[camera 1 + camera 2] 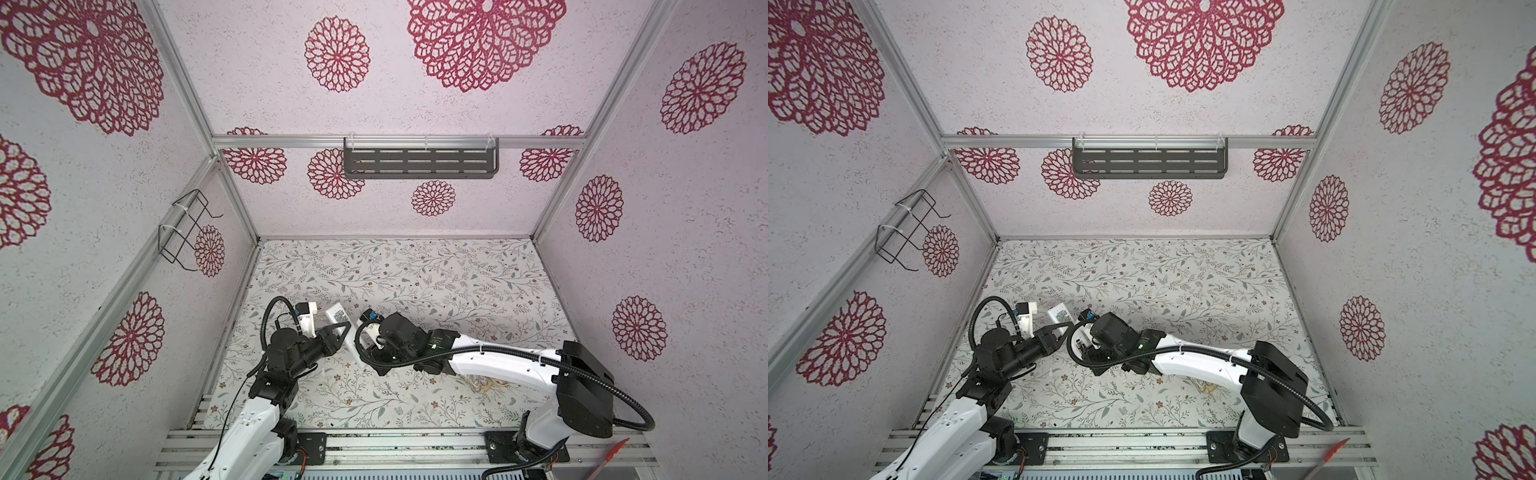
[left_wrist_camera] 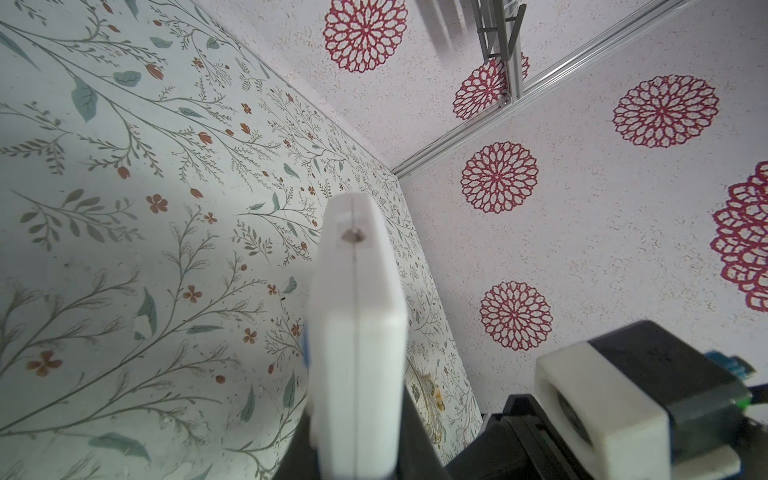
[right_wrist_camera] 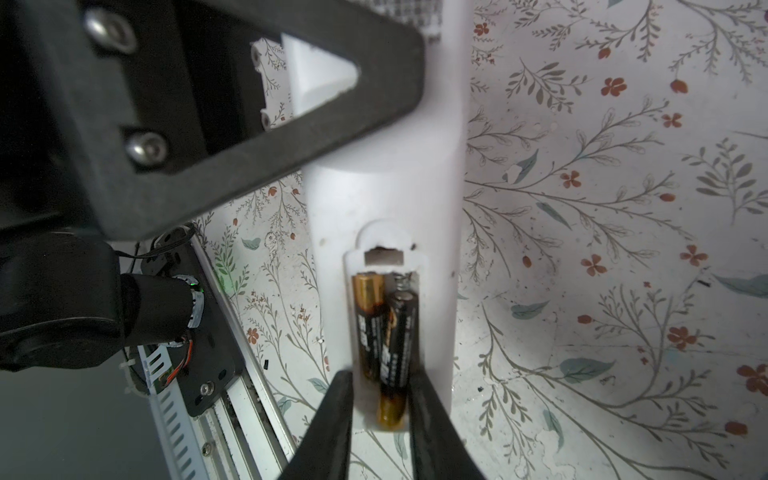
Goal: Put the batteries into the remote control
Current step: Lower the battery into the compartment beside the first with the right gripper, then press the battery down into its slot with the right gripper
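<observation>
Flowery worktop point(image 3: 582, 249) below. 2 batteries point(image 3: 384, 332) lie in the remote control point(image 3: 386, 195); 1 may need pushing flat. Left fingers point(image 3: 249, 166) clamp it; right fingers point(image 3: 336, 424) stand apart.

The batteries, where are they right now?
In the right wrist view, both batteries lie side by side in the open compartment of the remote control, straddled by the right gripper; the left gripper holds it over the left part of the table.
</observation>
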Action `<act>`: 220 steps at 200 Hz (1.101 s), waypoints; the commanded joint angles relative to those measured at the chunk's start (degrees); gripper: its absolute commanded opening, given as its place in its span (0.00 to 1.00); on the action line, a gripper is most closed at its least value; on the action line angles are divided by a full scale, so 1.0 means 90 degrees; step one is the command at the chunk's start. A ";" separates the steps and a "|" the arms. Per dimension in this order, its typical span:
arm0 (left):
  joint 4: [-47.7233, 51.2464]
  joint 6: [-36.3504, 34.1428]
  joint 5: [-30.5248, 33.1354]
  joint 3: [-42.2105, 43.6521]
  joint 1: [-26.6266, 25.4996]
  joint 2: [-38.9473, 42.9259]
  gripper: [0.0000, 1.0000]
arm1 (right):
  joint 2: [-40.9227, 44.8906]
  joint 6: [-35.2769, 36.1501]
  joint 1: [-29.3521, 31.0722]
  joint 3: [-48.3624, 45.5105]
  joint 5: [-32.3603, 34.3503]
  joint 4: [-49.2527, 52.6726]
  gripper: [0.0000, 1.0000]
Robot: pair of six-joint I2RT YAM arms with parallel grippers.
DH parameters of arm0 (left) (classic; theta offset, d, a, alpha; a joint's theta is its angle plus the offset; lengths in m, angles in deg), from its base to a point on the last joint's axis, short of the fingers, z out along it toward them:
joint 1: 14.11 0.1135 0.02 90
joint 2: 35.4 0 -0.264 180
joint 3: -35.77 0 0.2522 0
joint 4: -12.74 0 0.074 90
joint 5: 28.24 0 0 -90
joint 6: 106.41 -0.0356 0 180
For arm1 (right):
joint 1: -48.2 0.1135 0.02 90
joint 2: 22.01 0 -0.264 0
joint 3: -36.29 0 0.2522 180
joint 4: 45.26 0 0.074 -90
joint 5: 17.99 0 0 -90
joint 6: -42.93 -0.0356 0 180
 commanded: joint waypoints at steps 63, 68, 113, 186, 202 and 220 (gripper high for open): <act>-0.0454 0.0144 -0.0268 -0.0029 0.0013 -0.0017 0.00 | 0.0574 0.0273 0.0084 0.0169 0.0296 0.0120 0.47; -0.0459 0.0144 -0.0285 -0.0029 0.0013 -0.0047 0.00 | 0.0621 0.0293 0.0084 0.0157 0.0293 0.0099 0.49; -0.0602 0.0328 -0.0442 -0.0034 0.0003 -0.0161 0.00 | 0.0968 0.0495 0.0083 0.0122 0.0428 0.0302 0.53; -0.0970 0.0785 -0.1056 -0.0165 -0.0006 -0.0339 0.00 | 0.2095 0.2588 0.0263 -0.0288 0.0045 0.1069 0.51; -0.1232 0.0946 -0.1233 -0.0149 -0.0001 -0.0440 0.00 | 0.2298 0.3041 0.0332 -0.0399 -0.0026 0.1085 0.49; -0.1430 0.1083 -0.1359 -0.0126 -0.0026 -0.0522 0.00 | 0.2377 0.3536 0.0386 -0.0462 0.0020 0.1146 0.44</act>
